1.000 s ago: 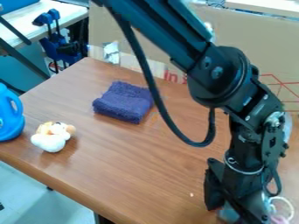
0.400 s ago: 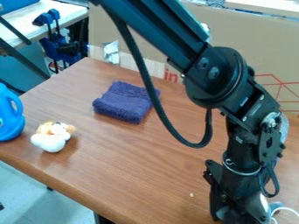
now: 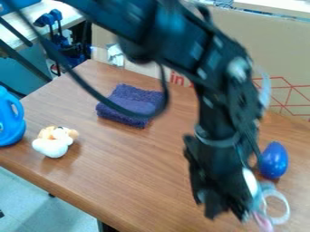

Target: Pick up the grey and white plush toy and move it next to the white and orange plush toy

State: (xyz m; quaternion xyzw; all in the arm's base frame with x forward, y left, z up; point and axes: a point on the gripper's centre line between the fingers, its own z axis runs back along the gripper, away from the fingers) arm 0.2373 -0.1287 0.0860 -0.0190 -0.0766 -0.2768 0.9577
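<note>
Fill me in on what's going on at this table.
A black robot arm leans over a brown wood-grain table, its black tool hanging low toward the near right. Right beside the tool is a pale, ring-shaped thing; I can't tell whether the two touch. Just behind that ring sits a glossy blue egg-shaped object. Farther left lie a folded purple cloth and a small white-and-tan plush toy, with a blue plastic jug at the left edge.

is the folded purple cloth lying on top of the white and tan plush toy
No, the folded purple cloth lies on the wooden table, apart from the toy.
</note>
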